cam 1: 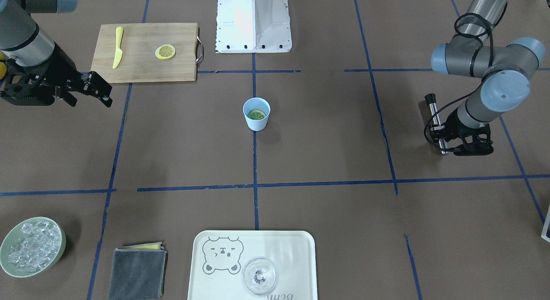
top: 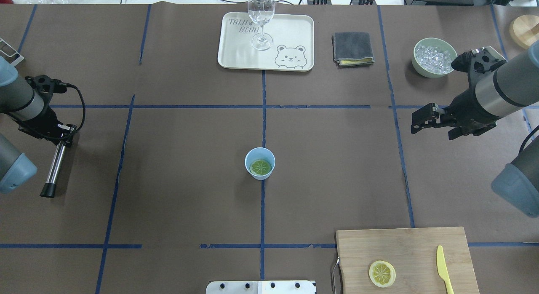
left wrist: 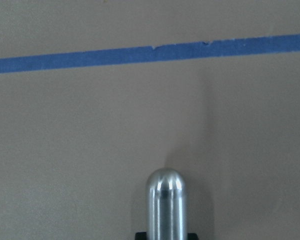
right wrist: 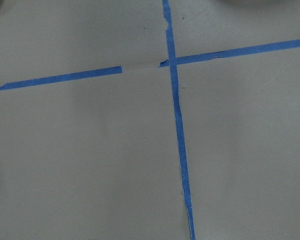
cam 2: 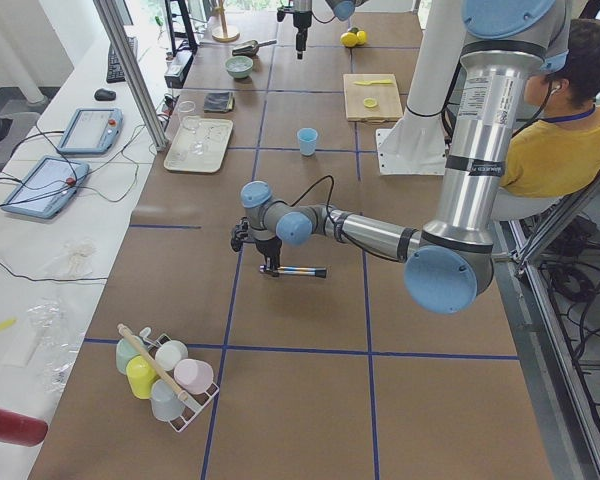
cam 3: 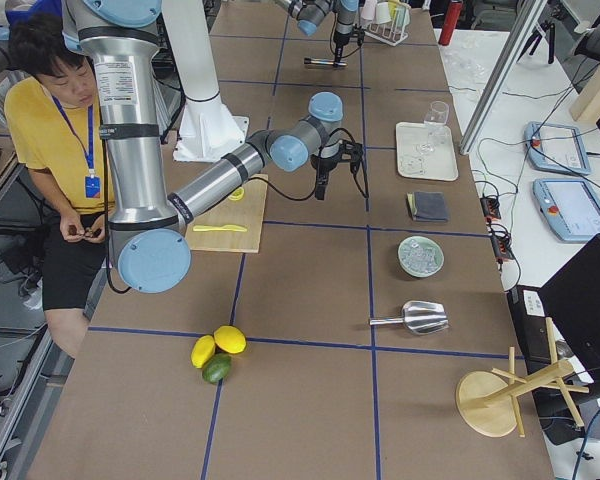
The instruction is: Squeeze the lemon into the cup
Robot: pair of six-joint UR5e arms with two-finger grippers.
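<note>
The lemon piece (top: 260, 167) lies cut face up at the bottom of the light-blue cup (top: 248, 158), at mid-surface between my arms. My left hand (top: 63, 133) is pinching a steel muddler (top: 54, 167) near its rounded end and holds it nearly flat, well off to the side (ready, I judge, to press the fruit). My right hand (cam 1: 90, 93) is spread and empty, parked well apart, leaving the cup's mouth free.

A robotics lab: a paper-covered counter (cam 1: 343, 141) gridded with blue tape (cam 1: 255, 162), teach pendants (cam 2: 90, 130) (two of them) on a side bench (cam 2: 20, 290), and a lanyard-wearing operator (cam 3: 55, 120).
</note>
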